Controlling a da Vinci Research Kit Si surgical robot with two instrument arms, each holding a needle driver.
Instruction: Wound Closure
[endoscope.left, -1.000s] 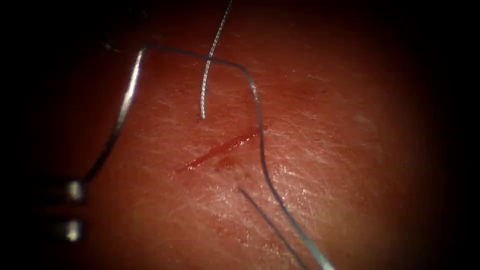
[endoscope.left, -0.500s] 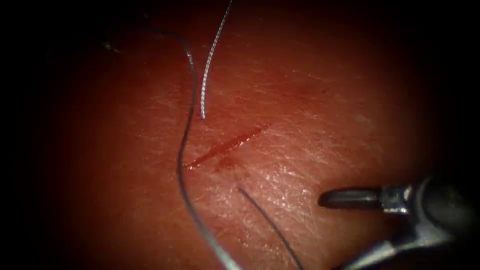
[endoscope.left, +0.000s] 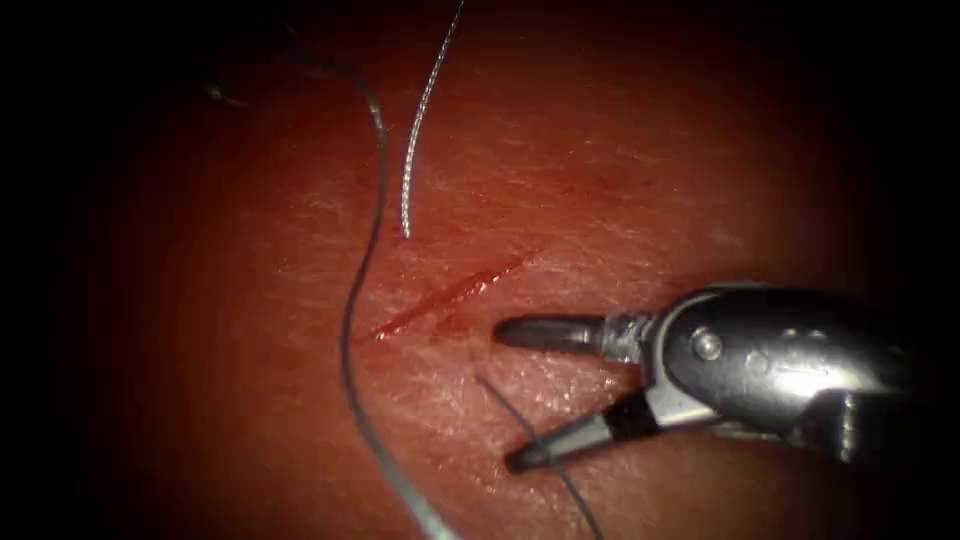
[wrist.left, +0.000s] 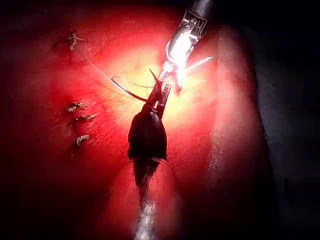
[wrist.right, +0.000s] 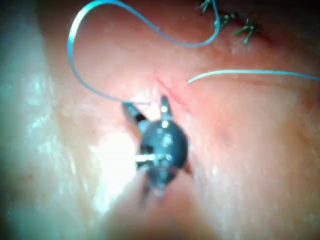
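Red cut (endoscope.left: 450, 293) is lying in the tissue (endoscope.left: 620, 170), thread (endoscope.left: 360, 300) trailing along its left end. My right claw (endoscope.left: 505, 395) is gaping, holding nothing, beside it; closing carelessly risks snagging tissue.

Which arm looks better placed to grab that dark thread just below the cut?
Probably the right. Its gripper is open and empty, right at the dark thread below the cut; the left gripper seems farther off.

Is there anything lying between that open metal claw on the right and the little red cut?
Nothing visible does. The right tool, jaws open and empty, sits just right of the cut over bare tissue; the dark thread crosses only its lower jaw.
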